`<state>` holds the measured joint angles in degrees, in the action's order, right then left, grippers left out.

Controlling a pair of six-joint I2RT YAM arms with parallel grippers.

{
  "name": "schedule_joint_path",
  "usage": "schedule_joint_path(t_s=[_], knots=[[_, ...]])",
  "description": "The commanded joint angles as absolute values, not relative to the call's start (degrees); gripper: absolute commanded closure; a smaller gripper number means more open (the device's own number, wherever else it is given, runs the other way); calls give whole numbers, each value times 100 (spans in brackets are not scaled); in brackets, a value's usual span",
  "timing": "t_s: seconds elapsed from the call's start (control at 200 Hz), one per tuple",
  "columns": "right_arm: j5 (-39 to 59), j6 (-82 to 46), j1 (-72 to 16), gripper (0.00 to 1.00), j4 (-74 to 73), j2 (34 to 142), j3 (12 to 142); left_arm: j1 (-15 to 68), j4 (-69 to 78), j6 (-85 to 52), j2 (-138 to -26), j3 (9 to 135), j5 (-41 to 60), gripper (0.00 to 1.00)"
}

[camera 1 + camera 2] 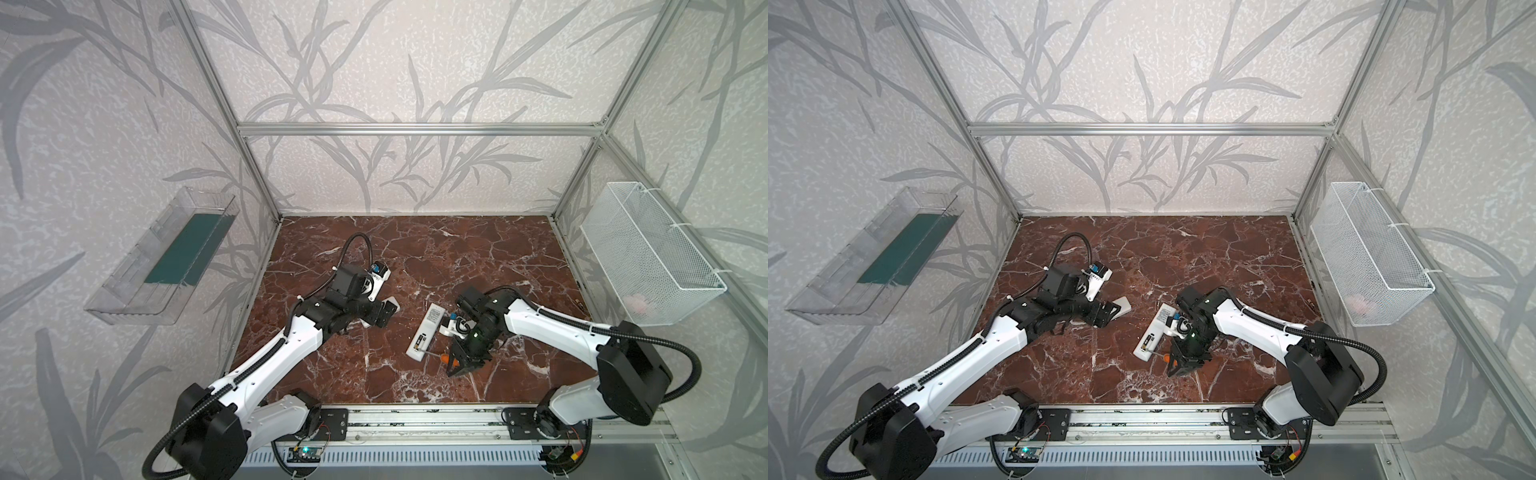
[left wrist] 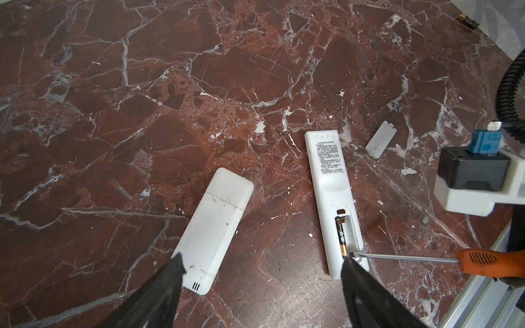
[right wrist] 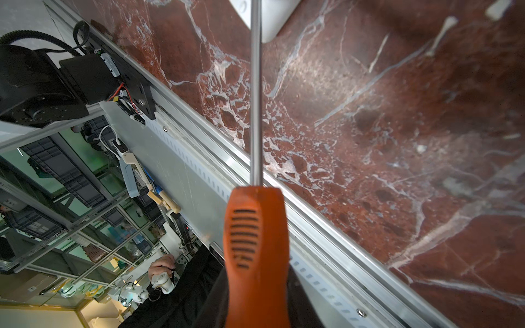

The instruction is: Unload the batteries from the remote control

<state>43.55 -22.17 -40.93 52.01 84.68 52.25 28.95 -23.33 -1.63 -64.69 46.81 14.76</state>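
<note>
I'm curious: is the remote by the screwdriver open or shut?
Open: a battery shows inside the remote; a cover lies nearby.

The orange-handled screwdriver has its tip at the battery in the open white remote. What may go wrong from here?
1. The orange-handled steel screwdriver, gripped by the right gripper, reaches only the gold end of the slim dark gold-marked battery; the tip may slip off.
2. Nothing pins the long white plastic remote: the left gripper hangs open, apart from it, so prying may push it along the red marble table.
</note>
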Motion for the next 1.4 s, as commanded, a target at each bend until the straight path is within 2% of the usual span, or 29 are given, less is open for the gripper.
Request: schedule_joint_path(t_s=[0.0, 0.445, 0.915, 1.215, 1.395], knots=[[4173, -2186, -4079, 100, 5397, 8678, 5376, 2852, -2206, -377, -6405, 4636, 1630, 13], [4306, -2094, -4075, 100, 4166, 8501, 4432, 2835, -1822, -877, -6954, 4574, 2348, 15], [4085, -2046, -4078, 100, 3443, 8676, 4071, 2834, -1691, -964, -7678, 4681, 3097, 18], [3633, -1934, -4078, 100, 3904, 8411, 4251, 2831, -1713, -945, -7805, 4726, 3147, 19], [3533, -1876, -4078, 100, 4487, 7814, 4636, 2834, -1690, -947, -7654, 4735, 3145, 19]])
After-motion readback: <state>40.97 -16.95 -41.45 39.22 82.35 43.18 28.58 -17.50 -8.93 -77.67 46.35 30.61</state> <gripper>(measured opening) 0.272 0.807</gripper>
